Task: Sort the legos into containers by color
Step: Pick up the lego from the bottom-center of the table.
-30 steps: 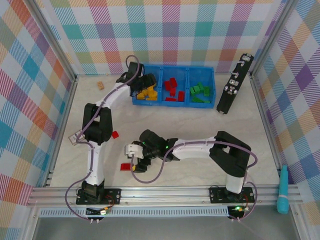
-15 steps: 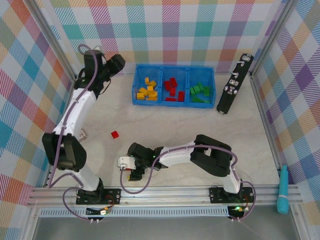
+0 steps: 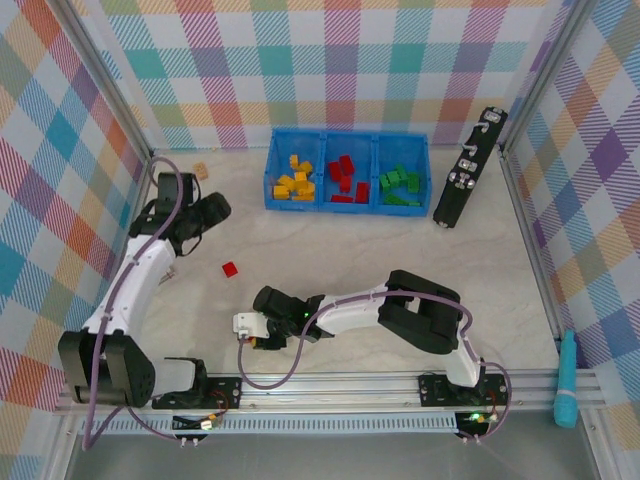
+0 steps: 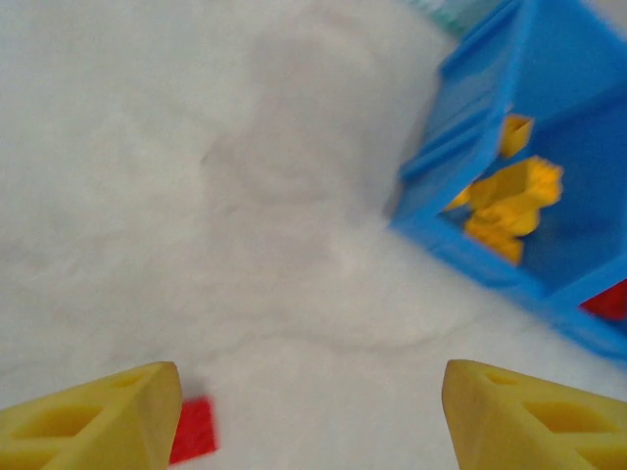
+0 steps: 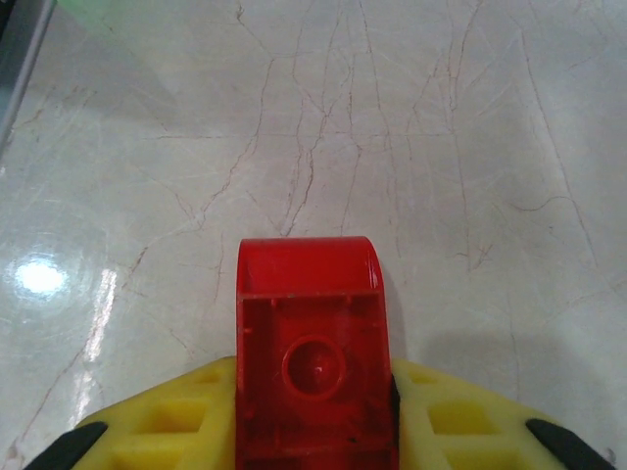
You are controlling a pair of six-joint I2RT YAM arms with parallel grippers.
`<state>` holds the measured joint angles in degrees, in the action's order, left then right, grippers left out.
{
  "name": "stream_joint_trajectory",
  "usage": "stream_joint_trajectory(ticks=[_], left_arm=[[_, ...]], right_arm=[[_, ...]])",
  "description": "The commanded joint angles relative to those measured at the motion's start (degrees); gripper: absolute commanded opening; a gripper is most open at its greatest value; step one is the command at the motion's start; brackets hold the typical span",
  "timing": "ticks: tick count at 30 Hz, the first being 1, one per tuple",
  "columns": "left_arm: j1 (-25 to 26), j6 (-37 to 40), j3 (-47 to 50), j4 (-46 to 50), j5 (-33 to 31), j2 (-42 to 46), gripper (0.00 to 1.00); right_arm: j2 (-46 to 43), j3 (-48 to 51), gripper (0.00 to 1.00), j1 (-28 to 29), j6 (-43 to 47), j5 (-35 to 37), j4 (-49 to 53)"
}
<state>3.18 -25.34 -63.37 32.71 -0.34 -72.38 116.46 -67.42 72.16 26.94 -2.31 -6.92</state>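
Down near the front of the worktop [image 3: 350, 250], the right jaws are clamped on a red brick [image 5: 312, 333]. It sits between the yellow fingers [image 5: 167, 431] with its hollow underside towards the wrist camera and its front end poking out past the tips. The left jaws stand wide apart with nothing in them, over bare marble off the left end of the blue bin [image 3: 350, 132]. A second red brick [image 3: 230, 268] lies loose on the worktop between the two arms. In the bin, the yellow bricks [image 3: 293, 180] fill the left compartment, the red ones [image 3: 343, 178] the middle and the green ones [image 3: 400, 183] the right.

These bricks look light, hard and glossy. I'd say a firm squeeze won't hurt them, but a pinch on a corner could let one twist or squirt out. The safest hold seems to be across the two flat side walls at mid-length, much as the right jaws have theirs. The loose brick lies low and flat on slick stone, so a glancing touch may send it skating. Coming straight down astride it looks wisest.
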Motion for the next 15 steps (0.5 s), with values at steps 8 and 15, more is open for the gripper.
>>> stream_joint_trajectory(ticks=[8, 15], left_arm=[[-0.8, 1.7, 2.7, 3.9, 1.6, -3.2, 0.69], [0.4, 0.3, 3.1, 2.8, 0.3, -10.2, 0.68]], right_arm=[[-11.2, 6.0, 0.21, -5.0, 2.1, 5.5, 4.3], [-24.9, 8.5, 0.21, -16.1, 2.5, 6.2, 5.5]])
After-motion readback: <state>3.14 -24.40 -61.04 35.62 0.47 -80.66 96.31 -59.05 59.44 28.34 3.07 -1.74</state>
